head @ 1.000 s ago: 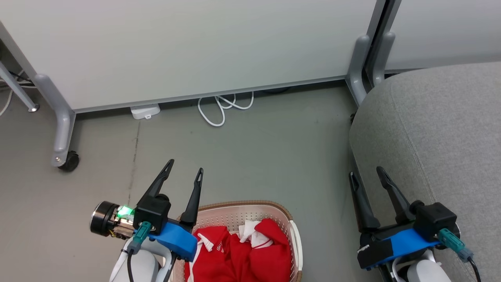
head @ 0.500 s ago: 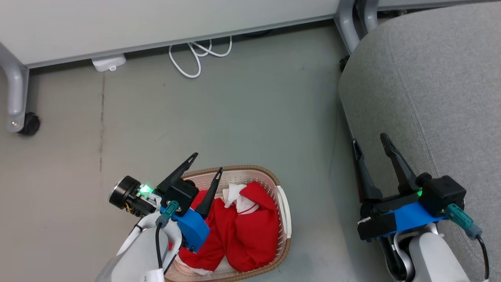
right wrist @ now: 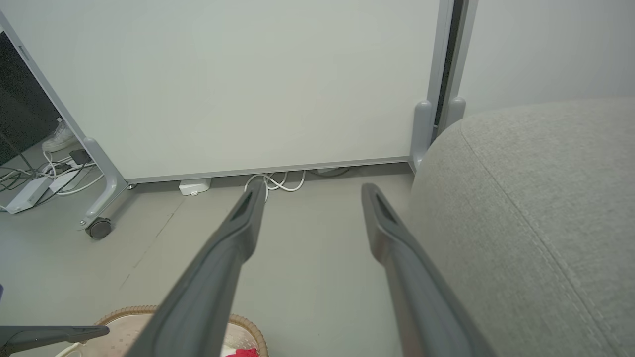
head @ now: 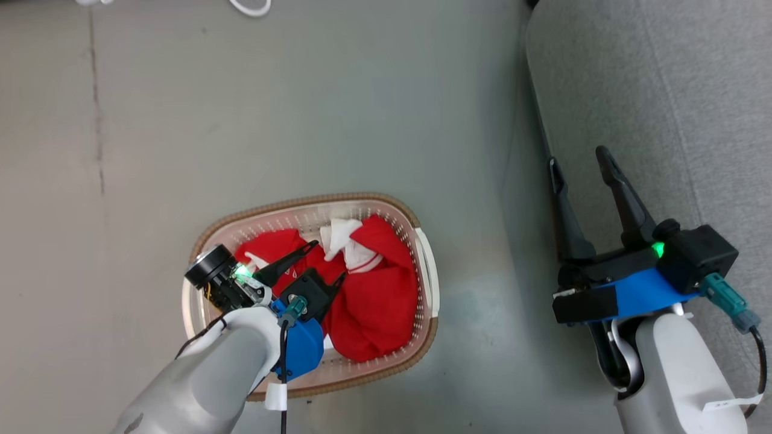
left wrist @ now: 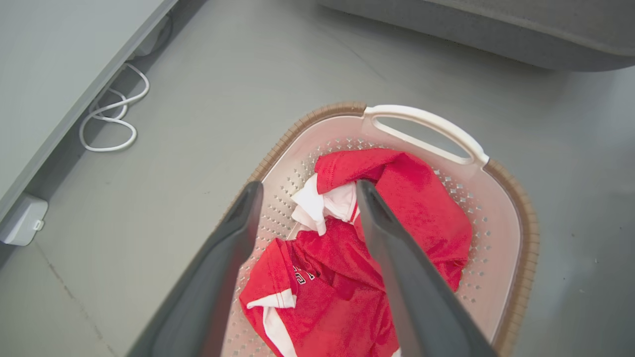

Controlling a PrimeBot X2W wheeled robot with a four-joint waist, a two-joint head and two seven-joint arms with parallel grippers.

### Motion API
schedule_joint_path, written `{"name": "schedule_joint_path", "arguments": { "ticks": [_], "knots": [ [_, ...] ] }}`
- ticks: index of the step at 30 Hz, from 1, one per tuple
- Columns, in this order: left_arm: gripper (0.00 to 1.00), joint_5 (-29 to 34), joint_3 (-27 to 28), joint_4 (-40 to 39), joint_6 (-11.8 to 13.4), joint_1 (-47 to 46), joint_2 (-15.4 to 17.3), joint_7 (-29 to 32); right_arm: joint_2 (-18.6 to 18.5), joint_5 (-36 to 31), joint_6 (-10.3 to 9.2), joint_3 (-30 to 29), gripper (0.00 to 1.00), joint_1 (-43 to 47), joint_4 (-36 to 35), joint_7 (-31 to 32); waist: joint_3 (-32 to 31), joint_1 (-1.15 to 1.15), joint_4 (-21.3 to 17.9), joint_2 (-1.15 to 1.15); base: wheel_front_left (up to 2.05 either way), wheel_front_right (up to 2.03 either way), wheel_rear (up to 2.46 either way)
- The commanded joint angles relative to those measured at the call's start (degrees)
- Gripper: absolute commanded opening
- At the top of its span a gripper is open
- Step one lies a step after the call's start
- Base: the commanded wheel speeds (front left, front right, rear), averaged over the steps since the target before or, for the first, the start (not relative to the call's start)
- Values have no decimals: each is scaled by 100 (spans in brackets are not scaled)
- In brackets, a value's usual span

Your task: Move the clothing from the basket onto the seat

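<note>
Where the one basket (head: 301, 202) sits on the grey floor (head: 301, 90), the left gripper (head: 329, 259) hangs over its left half, fingers spread and holding nothing. The clothing (head: 374, 301) lies crumpled inside as two red garments, the white print (left wrist: 300, 277) on one too small to read. At right, the right gripper (head: 577, 155) is splayed and empty over the left edge of the one seat (head: 663, 90)

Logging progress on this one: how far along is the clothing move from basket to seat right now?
Done: nothing yet; all the red clothing lies in the basket, and the seat, where visible, is bare. In hand: the left gripper hangs open over the clothing, gripping nothing; the right gripper hovers open and empty beside the seat. Left: grasp, lift and carry each garment across.
</note>
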Motion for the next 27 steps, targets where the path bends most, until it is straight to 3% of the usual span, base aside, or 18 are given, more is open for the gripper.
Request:
{"name": "schedule_joint_path", "arguments": {
  "ticks": [1,15,27],
  "knots": [
    [100,-33,-83,70,-4,-133,23,-16,-24,-25,3,-8,100,-99,-34,-34,255,-1,-41,0,0,0,0],
    [100,-553,-1994,1369,-3,-1114,-48,131,-24,-175,3,-74,100,-612,-280,-34,1345,-1,-88,0,0,0,0],
    [100,-527,-2275,1669,-3,-1564,-113,952,-26,-331,3,-135,100,-885,-494,-34,2142,-1,-104,0,0,0,0]
  ]
}}
